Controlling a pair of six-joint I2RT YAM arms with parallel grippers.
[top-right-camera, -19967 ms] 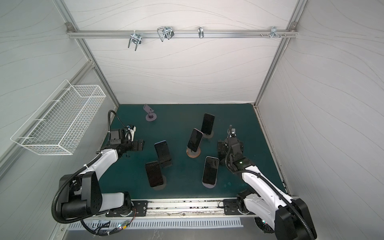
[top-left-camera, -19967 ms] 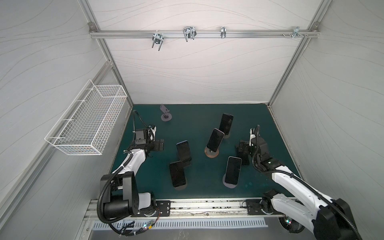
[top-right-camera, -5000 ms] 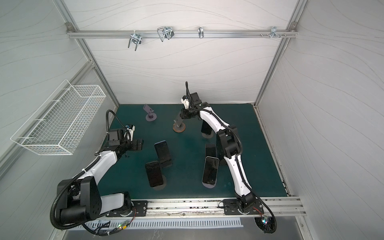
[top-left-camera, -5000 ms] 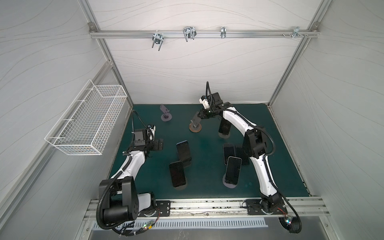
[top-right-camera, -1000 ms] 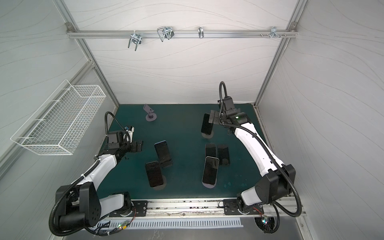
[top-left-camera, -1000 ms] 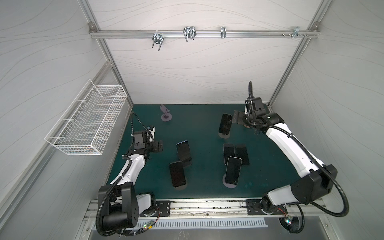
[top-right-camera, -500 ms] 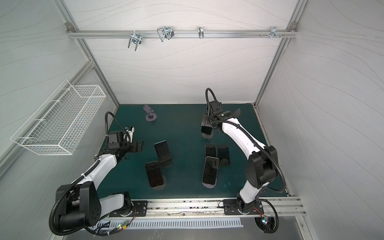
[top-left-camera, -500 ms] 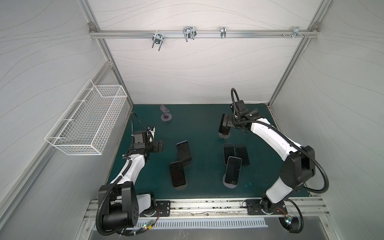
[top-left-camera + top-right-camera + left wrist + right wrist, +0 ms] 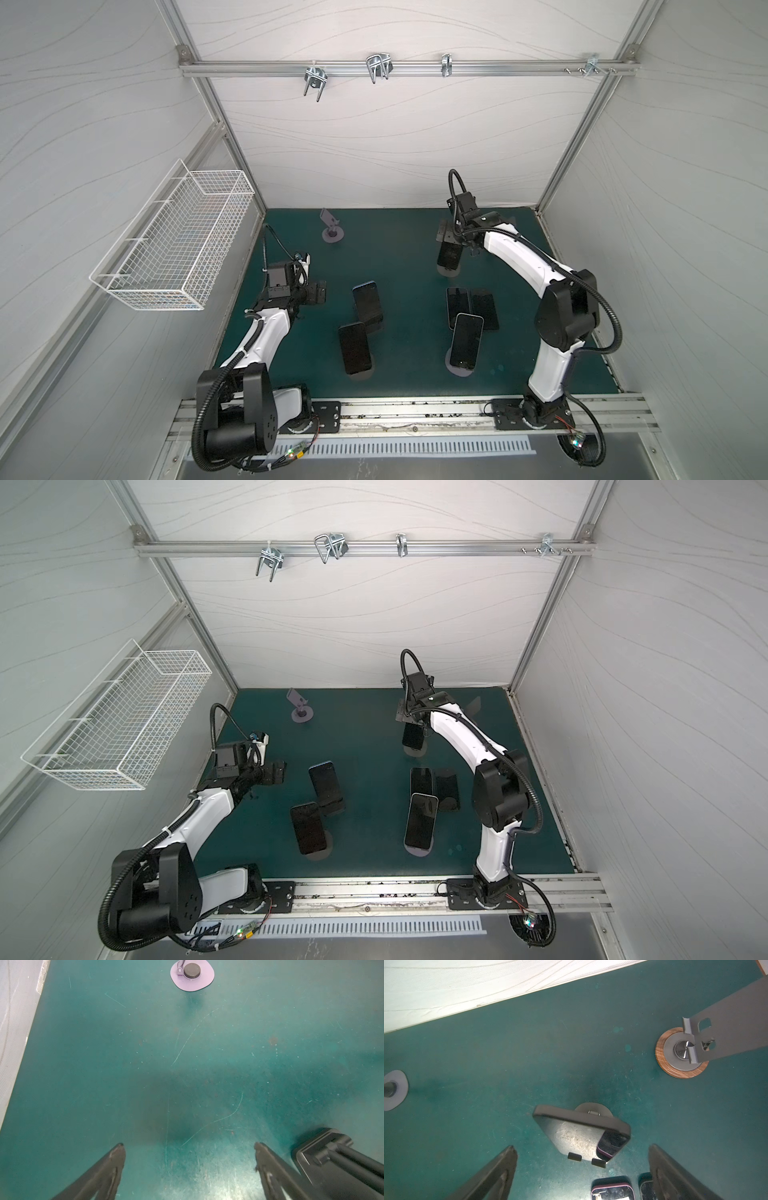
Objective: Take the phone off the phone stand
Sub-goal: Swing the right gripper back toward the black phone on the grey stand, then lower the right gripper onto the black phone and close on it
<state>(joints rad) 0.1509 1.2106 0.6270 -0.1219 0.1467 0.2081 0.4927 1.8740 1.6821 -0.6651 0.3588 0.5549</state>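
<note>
A dark phone [image 9: 577, 1136] leans on a phone stand [image 9: 593, 1108] at the back right of the green mat; two small lips hold its lower edge. It shows in both top views [image 9: 449, 257] [image 9: 412, 735]. My right gripper [image 9: 581, 1148] hovers just above it, open, one finger on each side and not touching [image 9: 446, 237] [image 9: 405, 717]. My left gripper [image 9: 188, 1144] is open over bare mat at the left [image 9: 318, 293] [image 9: 278, 772], holding nothing.
Three more phones stand on stands [image 9: 368, 307] [image 9: 354, 348] [image 9: 466, 347]. Two phones lie flat [image 9: 457, 305] [image 9: 484, 309]. Empty stands: a purple-based stand [image 9: 331, 226] and a wood-rimmed stand [image 9: 681, 1053]. A black stand's back [image 9: 324, 1157] is beside my left fingers. A wire basket [image 9: 174, 245] hangs on the left wall.
My right arm has swung in from the back right and now holds its open gripper over the back phone. The left arm has hardly moved.
</note>
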